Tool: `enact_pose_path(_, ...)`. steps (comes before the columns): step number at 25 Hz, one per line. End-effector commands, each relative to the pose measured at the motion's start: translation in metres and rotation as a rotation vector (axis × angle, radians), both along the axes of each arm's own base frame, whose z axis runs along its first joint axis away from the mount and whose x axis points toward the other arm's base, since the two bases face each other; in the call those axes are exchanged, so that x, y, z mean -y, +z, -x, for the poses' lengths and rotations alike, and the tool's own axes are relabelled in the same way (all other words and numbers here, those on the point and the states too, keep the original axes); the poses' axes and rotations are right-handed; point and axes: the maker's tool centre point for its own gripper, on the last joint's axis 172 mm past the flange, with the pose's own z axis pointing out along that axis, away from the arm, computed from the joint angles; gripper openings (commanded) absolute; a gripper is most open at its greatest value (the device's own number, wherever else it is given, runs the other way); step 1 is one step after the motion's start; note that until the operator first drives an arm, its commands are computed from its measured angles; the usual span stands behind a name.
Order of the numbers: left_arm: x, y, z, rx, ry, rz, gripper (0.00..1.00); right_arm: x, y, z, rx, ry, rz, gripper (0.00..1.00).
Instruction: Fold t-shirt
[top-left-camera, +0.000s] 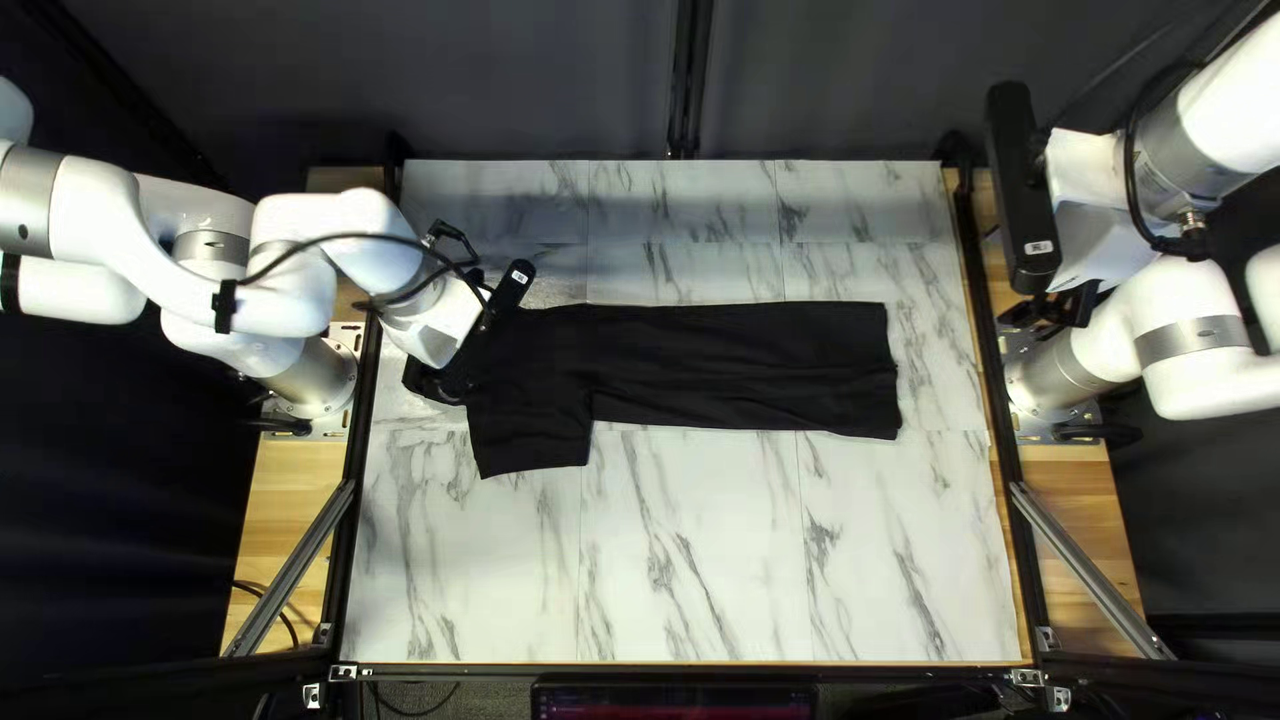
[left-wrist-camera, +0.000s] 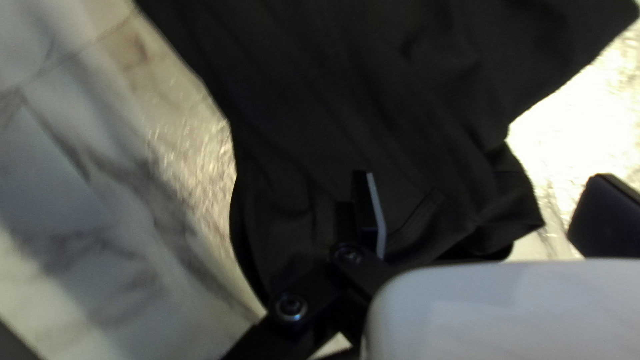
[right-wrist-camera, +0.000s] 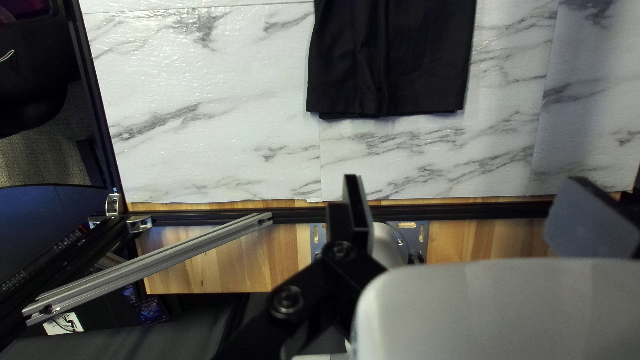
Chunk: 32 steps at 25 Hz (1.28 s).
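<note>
The black t-shirt (top-left-camera: 747, 367) lies in a long folded strip, its hem toward the right and a sleeve pointing toward the table's near edge. My left gripper (top-left-camera: 447, 384) is low over its collar end. In the left wrist view my left gripper (left-wrist-camera: 485, 200) has its fingers wide apart above the bunched end of the shirt (left-wrist-camera: 373, 100), and one finger stands over the cloth. My right gripper (top-left-camera: 1054, 310) hangs at the table's right edge, away from the cloth. In the right wrist view my right gripper (right-wrist-camera: 470, 200) stands open, with the shirt's hem end (right-wrist-camera: 393, 73) ahead of it.
Bare marble-patterned tabletop (top-left-camera: 720, 560) lies on the near side of the shirt, with another strip of it on the far side. Black rails (top-left-camera: 980, 320) run along the table's sides, and a slanted metal bar (right-wrist-camera: 153, 257) shows at the right arm's side.
</note>
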Motion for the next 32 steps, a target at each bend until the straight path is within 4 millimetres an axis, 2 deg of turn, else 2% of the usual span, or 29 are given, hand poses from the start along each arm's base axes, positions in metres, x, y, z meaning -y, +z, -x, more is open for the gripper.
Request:
enact_pose_path(1,-0.005,-0.009,0.002,-0.069,0.024,-0.176,1.00,0.000,0.000,0.000,0.000,0.000,0.000,1.00)
enact_pose_path(8,0.000,-0.031,0.013,-0.111,0.005,-0.257,1.00,0.000,0.000,0.000,0.000,0.000,0.000,1.00)
enact_pose_path(9,0.002,-0.031,0.014,-0.111,0.003,-0.259,0.95,0.000,0.000,0.000,0.000,0.000,0.000,1.00)
enact_pose_path(10,0.002,-0.031,0.015,-0.110,0.003,-0.261,0.85,0.000,0.000,0.000,0.000,0.000,0.000,1.00)
enact_pose_path(11,0.004,-0.030,0.017,-0.108,0.002,-0.263,0.82,0.000,0.000,0.000,0.000,0.000,0.000,1.00)
enact_pose_path(14,0.009,-0.031,0.018,-0.103,0.001,-0.269,0.57,0.000,0.000,0.000,0.000,0.000,0.000,1.00)
enact_pose_path(15,0.010,-0.031,0.018,-0.102,0.000,-0.269,0.27,0.000,0.000,0.000,0.000,0.000,0.000,1.00)
enact_pose_path(16,0.010,-0.033,0.019,-0.102,0.000,-0.270,0.13,0.000,0.000,0.000,0.000,0.000,0.000,1.00)
enact_pose_path(17,0.009,-0.035,0.020,-0.102,0.001,-0.270,0.06,0.000,0.000,0.000,0.000,0.000,0.000,1.00)
enact_pose_path(21,0.000,-0.041,0.020,-0.110,0.010,-0.274,0.00,0.000,0.000,0.000,0.000,0.000,0.000,1.00)
enact_pose_path(24,-0.004,-0.039,0.018,-0.125,0.020,-0.286,0.00,0.000,0.000,0.000,0.000,0.000,0.000,1.00)
enact_pose_path(32,0.002,-0.015,0.010,-0.115,0.008,-0.304,0.00,0.000,0.000,0.000,0.000,0.000,0.000,1.00)
